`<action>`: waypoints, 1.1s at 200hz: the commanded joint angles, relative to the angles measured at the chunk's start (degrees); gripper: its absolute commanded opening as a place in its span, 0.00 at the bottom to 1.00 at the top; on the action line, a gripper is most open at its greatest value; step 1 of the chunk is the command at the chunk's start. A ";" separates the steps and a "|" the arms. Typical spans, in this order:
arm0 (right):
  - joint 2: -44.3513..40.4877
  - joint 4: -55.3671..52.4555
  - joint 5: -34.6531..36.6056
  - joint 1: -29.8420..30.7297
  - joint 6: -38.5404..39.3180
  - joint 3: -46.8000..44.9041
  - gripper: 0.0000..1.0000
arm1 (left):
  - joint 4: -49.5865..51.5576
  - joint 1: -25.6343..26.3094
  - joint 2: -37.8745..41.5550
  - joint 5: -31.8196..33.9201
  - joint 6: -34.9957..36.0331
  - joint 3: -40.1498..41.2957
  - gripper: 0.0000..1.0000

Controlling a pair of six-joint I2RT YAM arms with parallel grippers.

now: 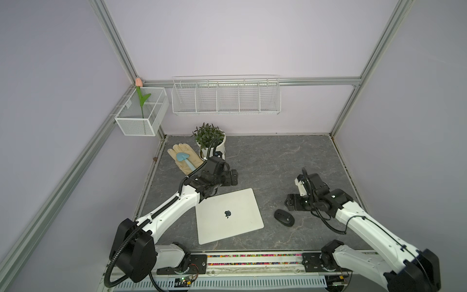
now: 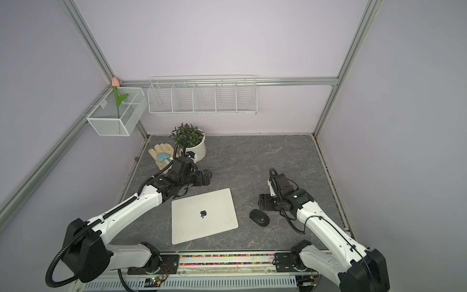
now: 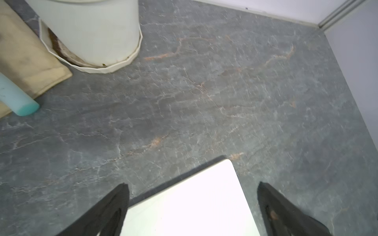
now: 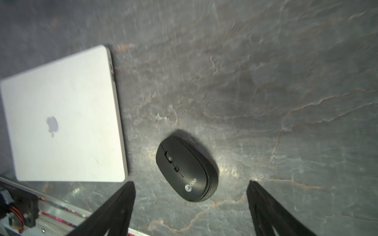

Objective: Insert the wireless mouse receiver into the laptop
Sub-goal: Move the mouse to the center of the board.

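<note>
**Laptop** (image 1: 228, 215): closed and flat on the table (image 1: 278, 161). Silver-white, rounded corners, dark apple mark mid-lid. Small slots (image 4: 111, 68) show on the edge facing the mouse (image 4: 186, 165), which lies just beside it.
**Receiver**: not seen in any view; possibly stowed inside the black oval mouse.
**Left gripper** (image 3: 192, 185): jaws wide, empty, over the laptop's far corner, probably placed to steady it.
**Right gripper** (image 4: 191, 182): jaws wide, empty, aimed at the mouse without touching, likely to fetch the receiver.
</note>
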State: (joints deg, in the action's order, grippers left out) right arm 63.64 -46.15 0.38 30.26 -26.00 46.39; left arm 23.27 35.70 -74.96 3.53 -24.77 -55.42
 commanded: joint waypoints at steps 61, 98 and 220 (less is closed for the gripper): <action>15.93 -0.01 -3.97 2.05 7.48 3.10 0.88 | -0.09 0.68 6.76 1.12 -3.78 5.91 1.00; 15.42 2.02 -9.13 3.74 7.93 1.26 0.88 | 1.04 0.68 6.01 1.77 -3.68 5.66 1.00; 14.27 1.05 -4.03 10.55 6.74 -1.61 0.88 | 2.67 0.68 4.60 2.17 -4.84 4.92 1.00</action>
State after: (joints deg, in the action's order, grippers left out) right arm 77.76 -42.78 -7.18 40.12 -18.76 45.32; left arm 24.56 36.38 -70.81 4.67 -28.32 -49.91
